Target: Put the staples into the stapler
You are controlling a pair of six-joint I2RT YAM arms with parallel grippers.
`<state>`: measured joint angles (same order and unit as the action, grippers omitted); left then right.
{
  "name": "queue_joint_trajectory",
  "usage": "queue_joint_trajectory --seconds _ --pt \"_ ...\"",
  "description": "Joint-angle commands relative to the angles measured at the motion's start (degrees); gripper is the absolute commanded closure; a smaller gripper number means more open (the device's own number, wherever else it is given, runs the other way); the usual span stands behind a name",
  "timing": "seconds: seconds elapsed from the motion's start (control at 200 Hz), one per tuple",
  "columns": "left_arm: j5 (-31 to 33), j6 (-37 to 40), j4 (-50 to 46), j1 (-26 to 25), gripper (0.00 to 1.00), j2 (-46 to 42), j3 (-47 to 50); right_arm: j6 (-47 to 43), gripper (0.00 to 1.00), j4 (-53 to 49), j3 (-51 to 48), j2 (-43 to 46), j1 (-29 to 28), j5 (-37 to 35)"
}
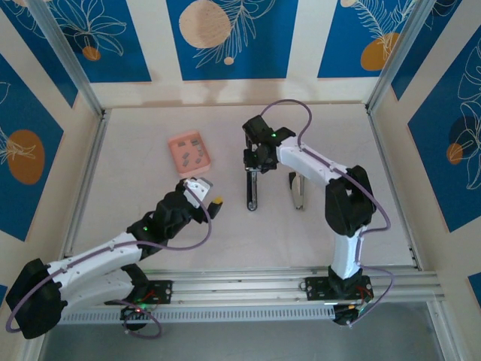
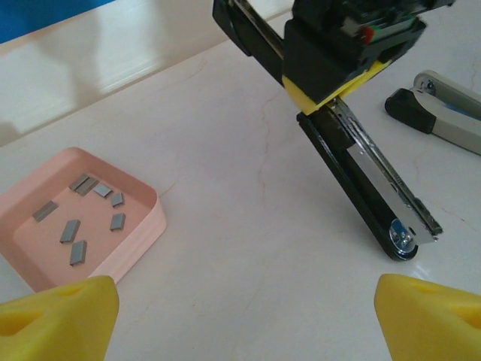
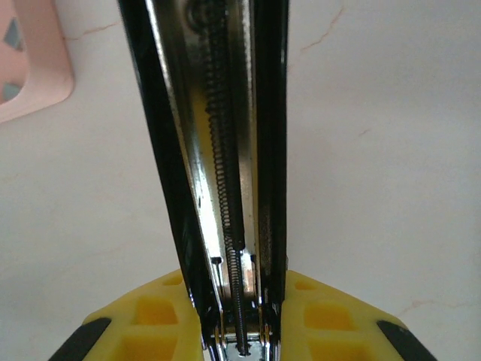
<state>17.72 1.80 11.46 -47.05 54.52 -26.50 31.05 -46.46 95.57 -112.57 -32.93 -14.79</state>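
Top external view. Shows the right pincer clamped on the middle of the stapler, a slim black bar near the middle of the pale surface, its long axis pointing toward the arm bases. Places a second bar part, grey and black, just right of the stapler and not touching it. Places the pink box left of the stapler, well apart from it. Shows the left pincer between box and stapler, nearer the bases, spread open and gripping nothing.

Left wrist view. Shows two yellow fingertips at the bottom corners, set wide apart with bare surface between. Shows several loose staples, small grey strips, scattered flat inside the pink box at lower left. Shows the stapler at upper right, metal channel facing up, with the right pincer closed on its middle, and the second bar part beyond it at the right edge.

Right wrist view. Looks along the open channel of the stapler, with a coil spring running down it. Shows yellow pads pressed against both sides of the bar. Shows a corner of the pink box at upper left.
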Motion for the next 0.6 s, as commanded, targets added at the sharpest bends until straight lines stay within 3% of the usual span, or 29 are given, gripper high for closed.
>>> queue_joint_trajectory --seconds 0.0,0.225,0.595 --pt "1.26 -1.05 -0.33 0.07 0.12 -0.12 0.27 0.65 1.0 -3.79 6.59 -3.98 0.32 0.96" --pt "2.03 -3.11 0.75 0.38 0.11 -0.13 0.54 0.38 1.0 -9.52 15.25 -12.05 0.58 3.66" --pt "0.49 -4.61 2.15 1.0 0.11 2.09 -0.02 1.81 1.0 -12.42 17.9 -17.38 1.73 6.8"
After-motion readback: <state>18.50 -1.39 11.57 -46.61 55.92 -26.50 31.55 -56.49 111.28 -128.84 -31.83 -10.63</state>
